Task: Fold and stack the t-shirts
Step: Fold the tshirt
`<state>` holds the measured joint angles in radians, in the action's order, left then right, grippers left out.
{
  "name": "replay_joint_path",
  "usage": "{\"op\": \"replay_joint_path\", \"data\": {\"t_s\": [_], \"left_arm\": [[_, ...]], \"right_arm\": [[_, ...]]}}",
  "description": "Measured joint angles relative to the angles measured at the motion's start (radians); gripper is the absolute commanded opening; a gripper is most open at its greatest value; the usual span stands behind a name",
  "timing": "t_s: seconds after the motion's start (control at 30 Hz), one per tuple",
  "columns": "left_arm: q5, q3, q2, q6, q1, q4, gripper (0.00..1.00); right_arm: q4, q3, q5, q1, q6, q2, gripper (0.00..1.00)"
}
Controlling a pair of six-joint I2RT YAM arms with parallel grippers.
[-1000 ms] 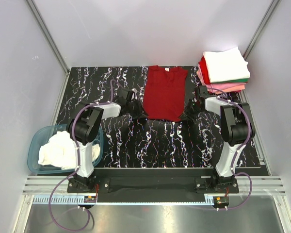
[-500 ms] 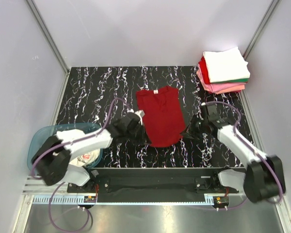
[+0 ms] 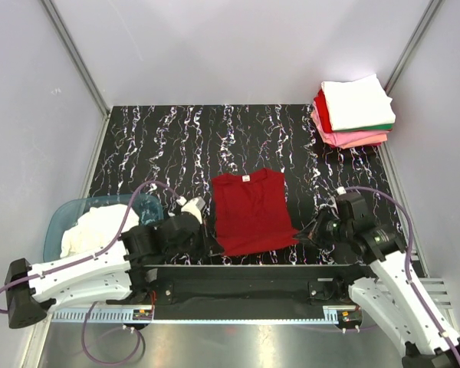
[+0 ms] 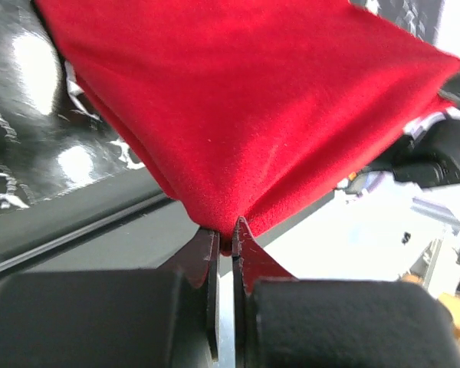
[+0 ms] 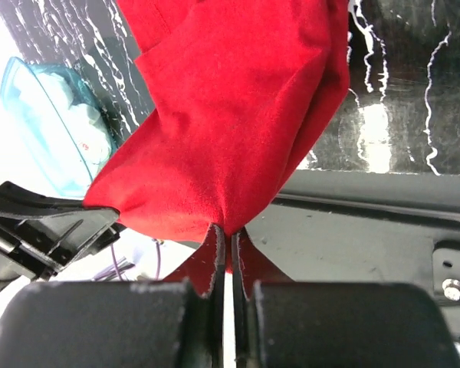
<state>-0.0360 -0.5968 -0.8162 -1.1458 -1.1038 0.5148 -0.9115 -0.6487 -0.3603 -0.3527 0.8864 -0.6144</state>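
Observation:
The plain dark red t-shirt (image 3: 249, 211) lies lengthwise near the table's front edge, collar to the far side. My left gripper (image 3: 209, 244) is shut on its near left corner, seen close in the left wrist view (image 4: 224, 239). My right gripper (image 3: 303, 234) is shut on its near right corner, seen in the right wrist view (image 5: 230, 230). A stack of folded t-shirts (image 3: 354, 111), white on top with green, pink and red below, sits at the far right corner. More white shirts (image 3: 92, 228) lie in the teal tub (image 3: 55, 224).
The teal tub stands at the front left beside the left arm; it also shows in the right wrist view (image 5: 42, 123). The black marbled table (image 3: 161, 146) ends at a metal frame rail (image 3: 245, 272) just below the shirt's near edge.
Both grippers have pulled the dark red shirt from the far middle of the table toward the near edge, each holding a bottom corner. Both arms have drawn back toward their bases.

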Motion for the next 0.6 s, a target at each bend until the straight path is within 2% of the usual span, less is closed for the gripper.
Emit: {"op": "replay_joint_path", "data": {"t_s": [0.1,0.23,0.33,0.6], "left_arm": [[-0.02,-0.096,-0.064,0.029,0.042,0.068,0.0],[-0.015,-0.196,-0.131,0.101,0.153,0.082,0.0],[0.012,-0.225,-0.173,0.15,0.238,0.082,0.0],[0.143,-0.283,-0.302,0.251,0.379,0.062,0.0]], "right_arm": [[-0.005,-0.084,0.011,-0.001,-0.008,-0.104,0.0],[0.021,-0.213,0.051,-0.001,-0.037,-0.252,0.0],[0.051,-0.272,0.069,-0.001,-0.059,-0.332,0.0],[0.08,-0.348,0.111,-0.002,-0.103,-0.488,0.0]]}}
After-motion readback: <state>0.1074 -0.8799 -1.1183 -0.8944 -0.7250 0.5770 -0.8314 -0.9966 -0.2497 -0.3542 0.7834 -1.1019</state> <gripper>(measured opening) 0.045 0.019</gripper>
